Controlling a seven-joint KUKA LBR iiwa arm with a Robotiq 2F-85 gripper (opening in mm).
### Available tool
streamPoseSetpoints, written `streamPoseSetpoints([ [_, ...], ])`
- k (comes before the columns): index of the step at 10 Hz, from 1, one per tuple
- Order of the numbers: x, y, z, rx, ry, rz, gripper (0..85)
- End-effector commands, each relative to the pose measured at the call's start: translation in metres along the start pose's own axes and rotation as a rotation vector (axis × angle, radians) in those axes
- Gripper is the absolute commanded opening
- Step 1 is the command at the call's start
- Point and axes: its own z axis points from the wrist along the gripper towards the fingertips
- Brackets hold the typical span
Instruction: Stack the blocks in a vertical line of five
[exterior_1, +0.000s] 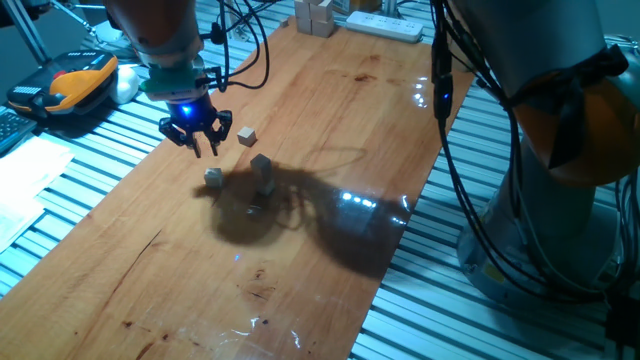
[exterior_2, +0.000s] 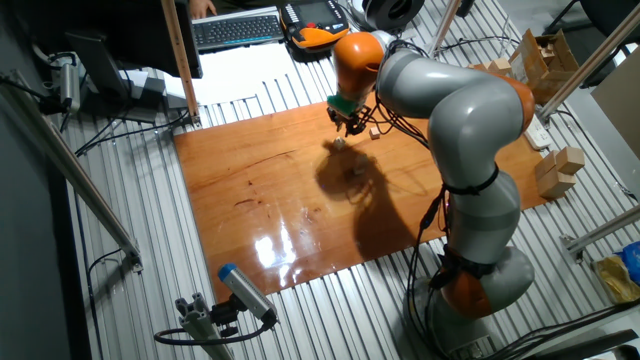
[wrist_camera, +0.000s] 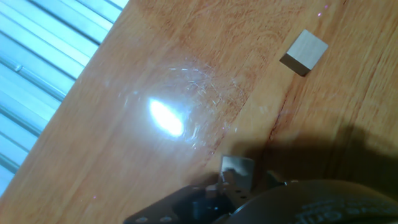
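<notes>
Claw: we saw the claw (exterior_1: 196, 136) hanging above the surface (exterior_1: 300, 250) near its left edge, fingers pointing down; in the hand view a pale cube (wrist_camera: 237, 172) sat on the surface beyond the fingertips, so we judged it not pinched, though only part of it showed.
Left block: a cube (exterior_1: 214, 177) lay on the surface just below and slightly right of the claw, apart from it.
Middle blocks: a short stack (exterior_1: 263, 172) stood right of that cube; we took it for two cubes but could not be sure.
Right block: one more cube (exterior_1: 247, 135) lay loose beside the claw, lower than its fingers.
Handling: we judged the cubes light, stiff and smooth-faced, unlikely to break but easy to nudge.
Hold: we would take two opposite flat faces, low enough to keep each cube square.
</notes>
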Motion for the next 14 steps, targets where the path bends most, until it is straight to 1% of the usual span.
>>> streamPoseSetpoints([
  [1,0.0,0.0,0.002,-0.001,0.001,0.003,51.0],
  [6,-0.001,0.002,0.013,-0.001,0.002,0.021,51.0],
  [7,-0.001,0.002,0.016,-0.001,0.002,0.028,68.0],
  [9,-0.001,0.002,0.017,-0.003,0.007,0.038,68.0],
  [10,-0.001,0.002,0.018,0.0,0.005,0.041,68.0],
  [14,-0.003,0.002,0.027,-0.004,0.009,0.046,68.0],
])
